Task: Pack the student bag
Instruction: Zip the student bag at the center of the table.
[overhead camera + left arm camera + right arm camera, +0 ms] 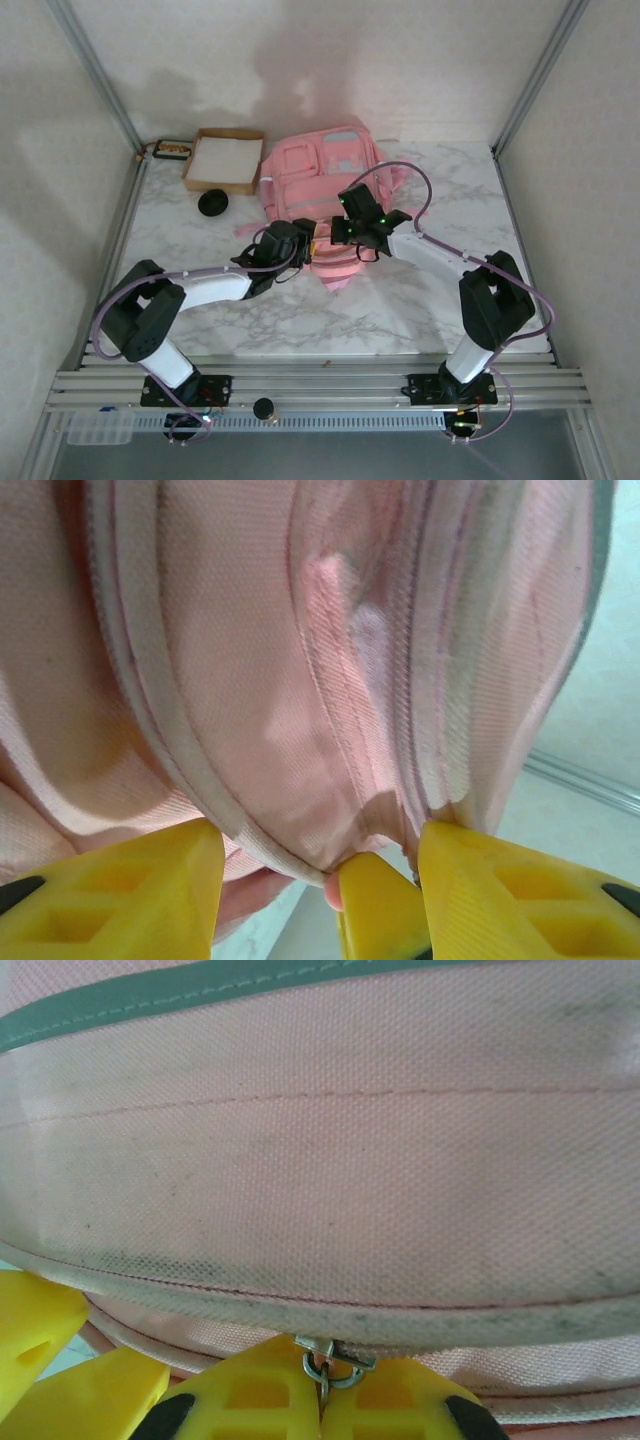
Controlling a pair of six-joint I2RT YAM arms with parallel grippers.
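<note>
Right now the right gripper (322, 1400) is clenched on the small metal zip pull (328, 1360) of the student bag (318, 175), the ring pinched between its two yellow fingertips; directly ahead of it the pink fabric rises like a wall, with a grey-green trim band running across the top; the left gripper (320, 855) stands released, its yellow fingers (120, 890) spread, with a hanging fold and seam of the bag between them, not squeezed; both grippers sit close together at the bag's near edge, and the bag lies on the marble table (400, 310) just beyond them; farther off, beyond the left gripper and to its left, sit a cardboard box (225, 160) and a black round object (212, 203).
</note>
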